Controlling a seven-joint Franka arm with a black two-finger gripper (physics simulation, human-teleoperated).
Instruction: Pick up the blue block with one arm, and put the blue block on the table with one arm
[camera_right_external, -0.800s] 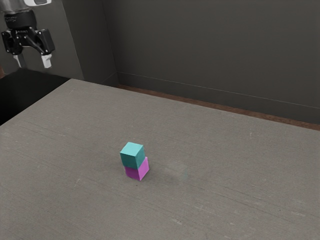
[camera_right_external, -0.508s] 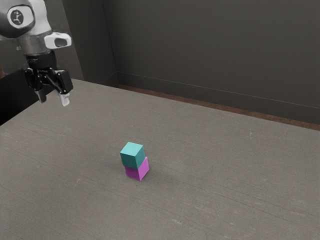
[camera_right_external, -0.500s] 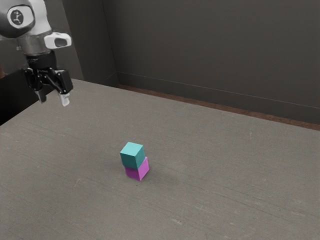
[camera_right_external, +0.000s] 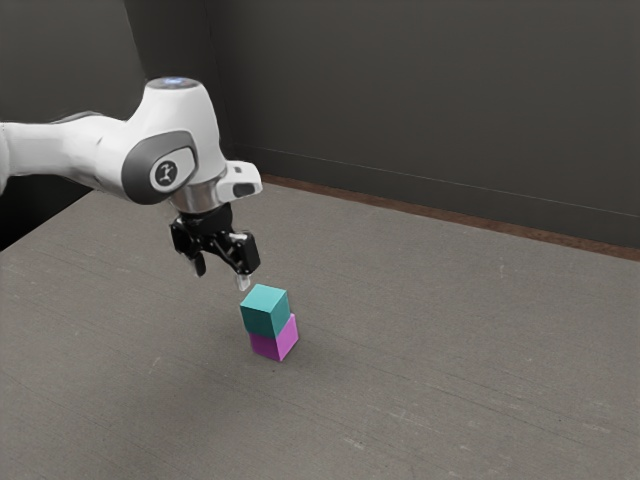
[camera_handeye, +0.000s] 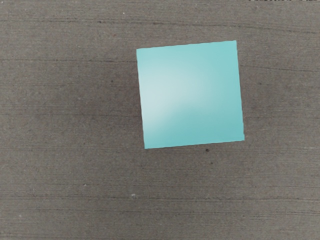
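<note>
- Gripper (camera_right_external: 221, 277) spread, its 2 fingers (camera_right_external: 242, 283) standing apart with a gap between them; it pinches nothing. It hangs above the table (camera_right_external: 450, 350), near the blocks and to the exterior view's left of them.
- Target, the blue block (camera_right_external: 265, 313), a teal-coloured cube, sits on top of a pink block (camera_right_external: 276, 344), making a stack of 2. The wrist view looks down on its flat upper face, from the gripper's side.
- Beneath it, the pink block rests on the table and bears the blue block. The 2 are a little out of line, so the top cube's footing may be less than full.
- Done so far: the gripper is near the stack and spread for a grasp. I would call that the approach, an early part of the task.
- Left to do: 4 steps, by my reading. Line up over the blue block, close on 2 opposite sides, lift it off the pink block, then set it down on the table and let go.
- Next move, as I judge it: shift toward the exterior view's right to centre over the cube, with a small turn of the hand to square the grip, then descend.
- Main risk: a fingertip catching the cube's edge on the way down could knock it off. Going too low could bring the pink block into the grip as well.
</note>
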